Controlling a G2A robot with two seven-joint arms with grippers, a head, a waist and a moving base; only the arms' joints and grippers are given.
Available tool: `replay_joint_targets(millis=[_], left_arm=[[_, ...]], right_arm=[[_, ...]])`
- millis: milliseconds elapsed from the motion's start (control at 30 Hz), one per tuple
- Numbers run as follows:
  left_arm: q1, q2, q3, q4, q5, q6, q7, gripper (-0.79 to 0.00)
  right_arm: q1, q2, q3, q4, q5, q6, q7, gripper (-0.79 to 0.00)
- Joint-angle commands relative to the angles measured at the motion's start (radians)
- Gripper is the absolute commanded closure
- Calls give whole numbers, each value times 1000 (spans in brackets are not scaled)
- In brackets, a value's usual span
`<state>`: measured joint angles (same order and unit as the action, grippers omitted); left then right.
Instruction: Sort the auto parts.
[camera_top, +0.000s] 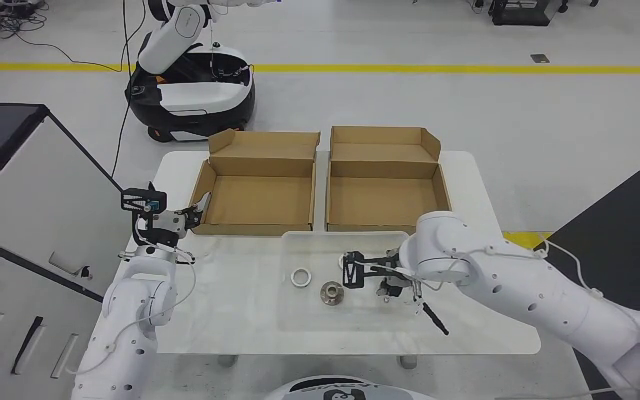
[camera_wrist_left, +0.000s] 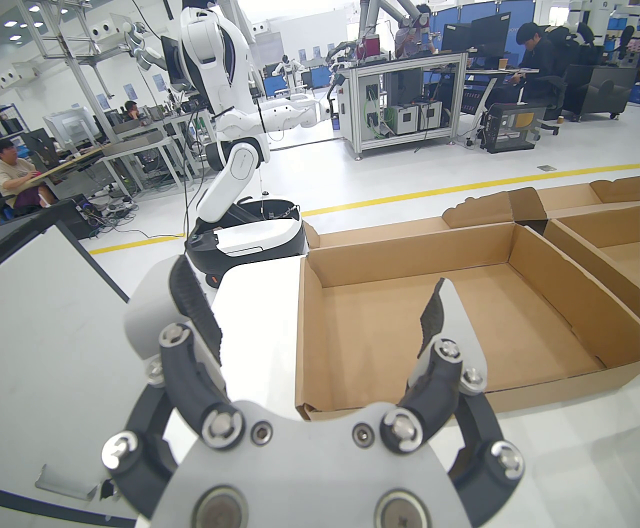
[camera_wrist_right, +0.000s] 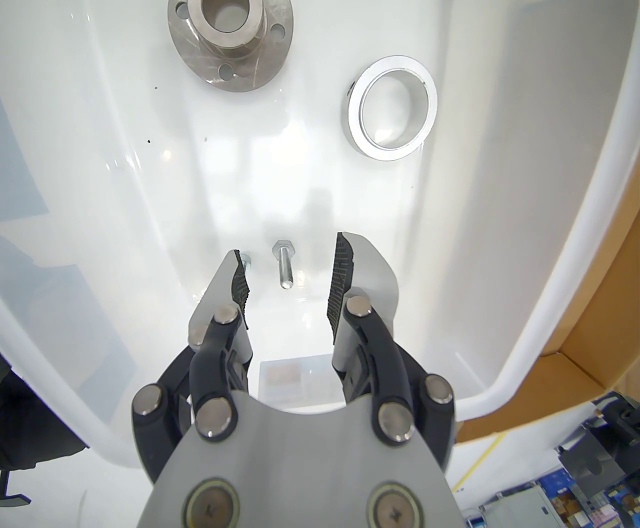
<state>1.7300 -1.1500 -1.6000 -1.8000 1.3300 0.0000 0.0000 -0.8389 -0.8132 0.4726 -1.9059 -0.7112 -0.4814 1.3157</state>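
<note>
tray (camera_top: 310, 312): 1, white, on counter (camera_top: 230, 300) | parts in tray: 1 flanged hub (camera_wrist_right: 230, 35), 2 rings (camera_wrist_right: 392, 107), 2 bolts (camera_wrist_right: 284, 265) | cardboard: 2, left box (camera_top: 262, 200), right box (camera_top: 385, 200), side by side beyond tray | right pincer (camera_wrist_right: 294, 250): half open, bolt between its fingers | left pincer (camera_wrist_left: 310, 275): wide, at left box's near corner

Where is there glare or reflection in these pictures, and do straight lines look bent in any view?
Right wrist view: bright glare patches lie on the glossy floor of the white tray. Left wrist view: the yellow floor line bows slightly, as from a wide lens, and the cardboard box is matt, without glare. Top view: even light on the table, no hard glare.
</note>
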Motion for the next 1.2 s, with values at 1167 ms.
replay_joint_targets(millis=[1167], left_arm=[[0,0,0,0,0,0,0,-785]], right_arm=[[-19,22,2,-13,22,-1,22,-280]])
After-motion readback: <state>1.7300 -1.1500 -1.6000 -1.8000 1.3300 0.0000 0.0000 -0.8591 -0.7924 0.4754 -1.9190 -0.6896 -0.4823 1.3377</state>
